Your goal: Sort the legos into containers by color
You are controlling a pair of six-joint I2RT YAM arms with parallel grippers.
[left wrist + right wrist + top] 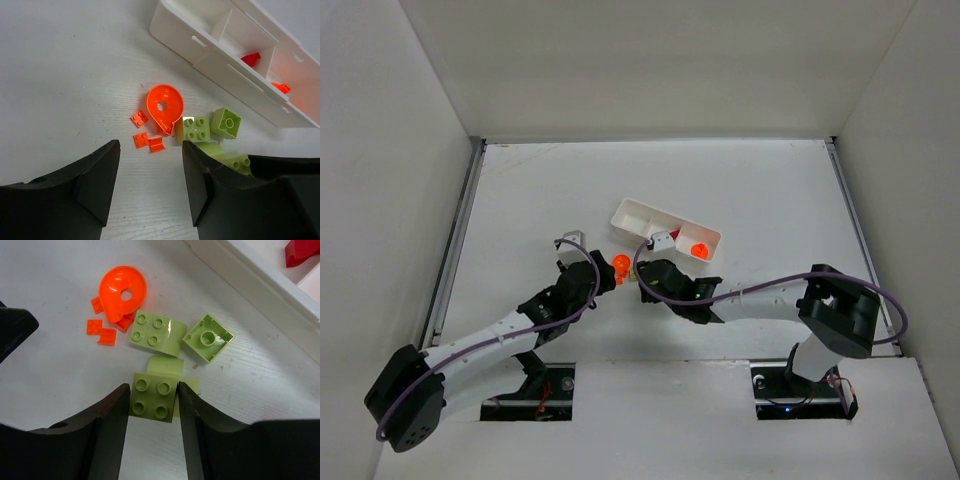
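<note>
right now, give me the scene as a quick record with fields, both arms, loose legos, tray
left end effector: open, holding nothing, just short of the small orange plates
right end effector: closing on a yellow-green block, studs up
loose pieces: orange rounded piece, three small orange plates beside it, other yellow-green blocks next to those
tray: red piece in the middle compartment, orange piece in the end compartment beyond it
</note>
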